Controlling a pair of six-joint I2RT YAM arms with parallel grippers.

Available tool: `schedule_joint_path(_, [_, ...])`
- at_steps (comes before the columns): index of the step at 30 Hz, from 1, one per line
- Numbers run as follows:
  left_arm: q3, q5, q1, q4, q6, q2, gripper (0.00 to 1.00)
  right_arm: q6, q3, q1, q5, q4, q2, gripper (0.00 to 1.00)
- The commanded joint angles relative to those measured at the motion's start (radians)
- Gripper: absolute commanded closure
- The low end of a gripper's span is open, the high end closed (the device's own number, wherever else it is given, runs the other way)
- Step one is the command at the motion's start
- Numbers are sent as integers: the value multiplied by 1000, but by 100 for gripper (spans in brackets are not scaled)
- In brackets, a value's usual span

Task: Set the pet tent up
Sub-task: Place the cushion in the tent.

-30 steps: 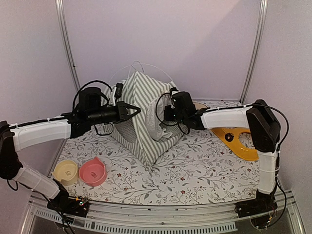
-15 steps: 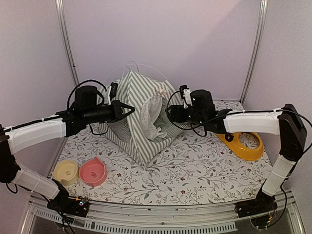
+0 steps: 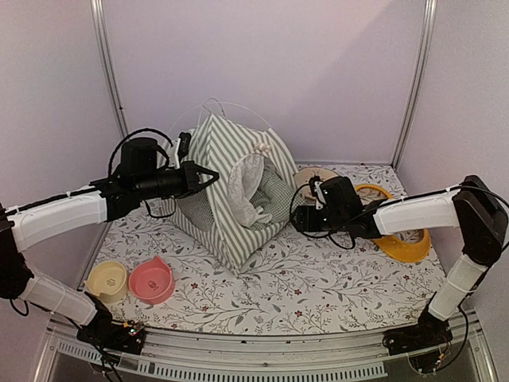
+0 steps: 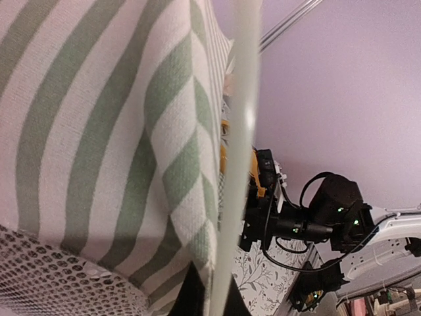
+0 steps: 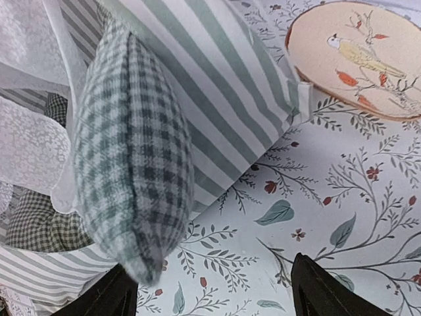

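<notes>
If the left grip slips: the pet tent [image 3: 231,191] would probably sag or tip. The left jaws, closed on its upper left edge, look like its only outside support. Whether they pinch fabric or pole [image 4: 237,131] cannot be told.
Pole risk: thin white poles arch loose above the peak. A pull on the fabric alone could bend them or leave the frame unseated.
Cushion risk: the checked cushion [image 5: 131,164] stands on edge in the doorway and bulges outward. A nudge from the right arm [image 3: 413,211] could roll it out onto the desk [image 3: 318,278].
Right jaws: spread wide and empty, low over the desk just beside the tent's front right side, not touching it.
Clutter risk: the round bird plate [image 5: 355,59] and the orange feeder [image 3: 406,247] lie near the right arm; a wide swing could knock them.
Tent location: back centre of the desk, between the two arms.
Tent appearance: green-and-white striped cloth drawn up to a peak, with a white lace curtain [image 3: 248,179] gathered at the opening and a black mesh window [image 3: 195,211] low on the left face.
Tent condition: judged partly raised, not yet self-standing.
</notes>
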Motion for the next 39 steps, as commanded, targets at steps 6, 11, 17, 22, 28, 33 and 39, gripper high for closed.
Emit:
schedule_joint_path(6, [60,106,-20,-107,-13,59,100,17,238,20,-9,63,170,56])
schedule_joint_path(11, [75,123,-24,-128,8,58,100,-10,283,66,44,54,177,44])
schedule_joint_path(17, [92,173,-45,-129,34,74,100,-27,388,73,67,7,235,55])
schedule_joint_path(22, [106,238,-58,-98,47,79,100,-99,531,100,63,-5,371,100])
schedule_joint_path(28, [139,197,-57,-148,62,19,100,-119,629,48,251,-177,555,97])
schedule_joint_path(33, [116,127,-19,-185,30,-97,100,-95,550,-71,380,-310,572,59])
schedule_joint_path(39, [120,46,-14,-251,33,-70,100,-117,432,-21,245,-212,357,30])
